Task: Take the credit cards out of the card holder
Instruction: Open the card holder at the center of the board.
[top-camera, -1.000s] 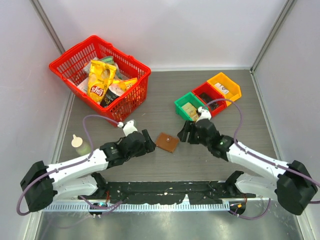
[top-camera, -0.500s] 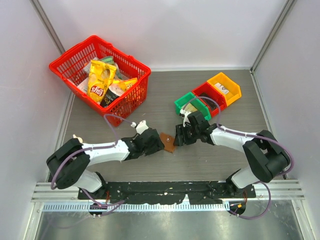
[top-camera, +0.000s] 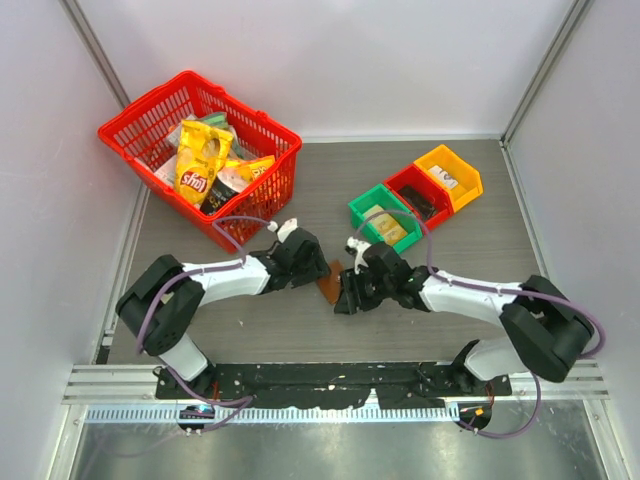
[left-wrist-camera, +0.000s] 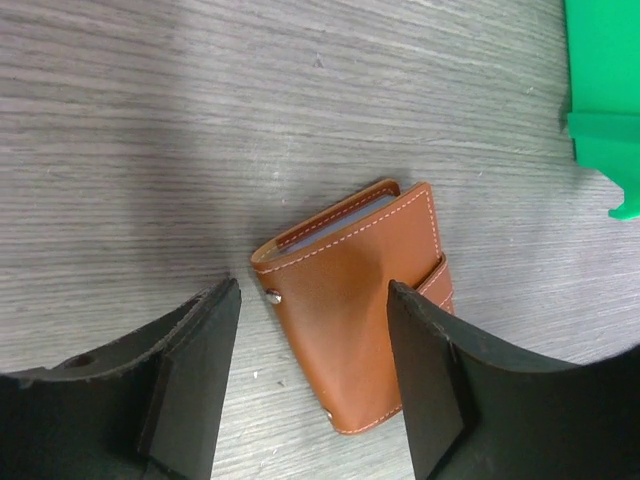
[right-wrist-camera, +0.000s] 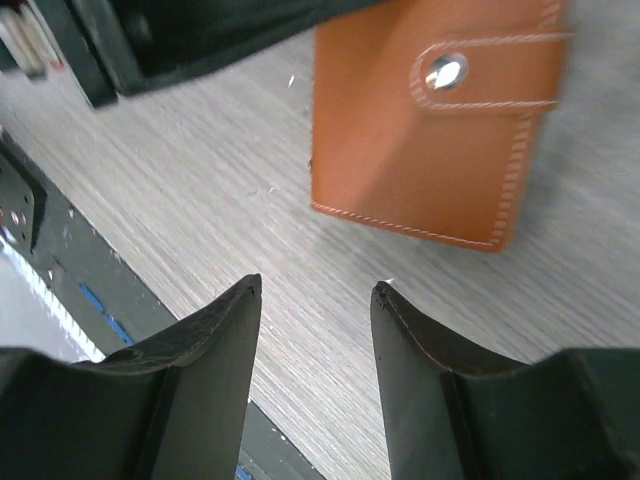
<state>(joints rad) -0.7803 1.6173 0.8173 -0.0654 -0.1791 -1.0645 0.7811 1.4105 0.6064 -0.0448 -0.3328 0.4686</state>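
Both are open: my left gripper (left-wrist-camera: 312, 290) straddles the closed card holder (left-wrist-camera: 360, 330); my right gripper (right-wrist-camera: 315, 290) hovers beside it.

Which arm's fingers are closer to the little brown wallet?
Left. The left fingers straddle the card holder; the right fingers sit just short of it.

Card holder (right-wrist-camera: 425, 140) beyond right gripper (right-wrist-camera: 315, 292)

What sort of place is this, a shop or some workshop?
Probably a robot test booth: a left arm and right arm bolted to a rail at the table edge, plain white walls boxing it in, and staged props, a red basket of snacks and a brown card holder.
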